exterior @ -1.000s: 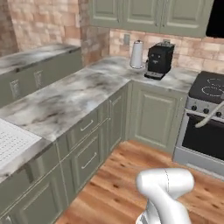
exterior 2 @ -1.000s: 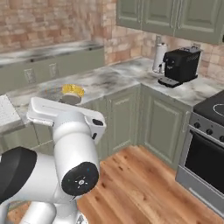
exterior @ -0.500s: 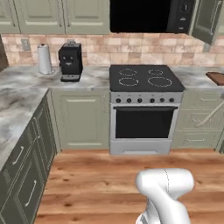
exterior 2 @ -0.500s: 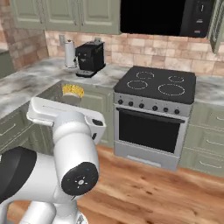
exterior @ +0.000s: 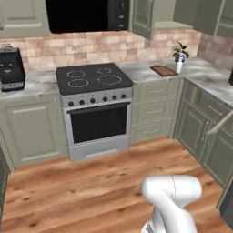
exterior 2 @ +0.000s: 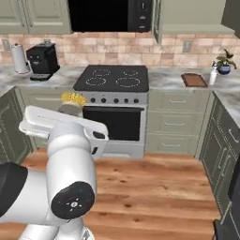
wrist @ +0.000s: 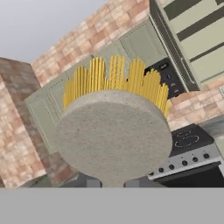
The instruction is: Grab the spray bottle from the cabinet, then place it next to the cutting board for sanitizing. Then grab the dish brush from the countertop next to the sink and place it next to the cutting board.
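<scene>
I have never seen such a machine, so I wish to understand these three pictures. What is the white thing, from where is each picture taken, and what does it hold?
The white rounded shape is a robot arm on a driving base, in a rendered kitchen. Two pictures come from cameras on the base, behind the arm to its left and right. The third comes from a camera on the hand itself. The gripper is shut on a dish brush with a round grey head and yellow bristles, which also shows above the arm. On the grey-and-white marble countertop lie a brown wooden cutting board and, beside it, a small white spray bottle. Between the cupboards stands a black stove.
</scene>
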Robot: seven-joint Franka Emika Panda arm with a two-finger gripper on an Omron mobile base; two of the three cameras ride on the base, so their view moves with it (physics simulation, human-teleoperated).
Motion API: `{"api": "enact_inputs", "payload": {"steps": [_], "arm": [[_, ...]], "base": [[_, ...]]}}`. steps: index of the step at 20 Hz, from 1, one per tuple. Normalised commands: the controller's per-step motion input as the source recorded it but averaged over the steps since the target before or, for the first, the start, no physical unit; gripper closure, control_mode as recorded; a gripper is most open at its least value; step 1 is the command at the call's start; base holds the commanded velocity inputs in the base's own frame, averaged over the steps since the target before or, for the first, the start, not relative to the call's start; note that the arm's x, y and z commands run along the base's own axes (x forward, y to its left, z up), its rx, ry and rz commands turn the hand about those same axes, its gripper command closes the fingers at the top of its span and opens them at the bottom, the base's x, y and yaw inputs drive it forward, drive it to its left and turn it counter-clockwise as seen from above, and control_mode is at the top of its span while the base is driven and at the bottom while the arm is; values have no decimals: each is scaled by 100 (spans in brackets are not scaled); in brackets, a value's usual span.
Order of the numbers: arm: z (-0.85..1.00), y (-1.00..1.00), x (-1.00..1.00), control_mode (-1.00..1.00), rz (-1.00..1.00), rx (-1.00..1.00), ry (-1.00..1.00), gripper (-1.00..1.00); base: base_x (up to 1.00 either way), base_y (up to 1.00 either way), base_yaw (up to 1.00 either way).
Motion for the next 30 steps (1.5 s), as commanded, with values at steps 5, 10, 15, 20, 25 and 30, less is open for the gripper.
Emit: {"api": "enact_inputs", "payload": {"steps": [5,10,15,20,25,30], "arm": [[0,0,0,100,0,0,0,100],[0,0,0,100,0,0,0,100],[0,0,0,100,0,0,0,100],[0,0,0,100,0,0,0,100],[0,0,0,100,0,0,0,100],[0,0,0,100,0,0,0,100]], "base": [[98,-4,-21],[100,-1,-8],[100,-28,0],[86,-71,0],[67,-77,0],[88,-25,0]]}}
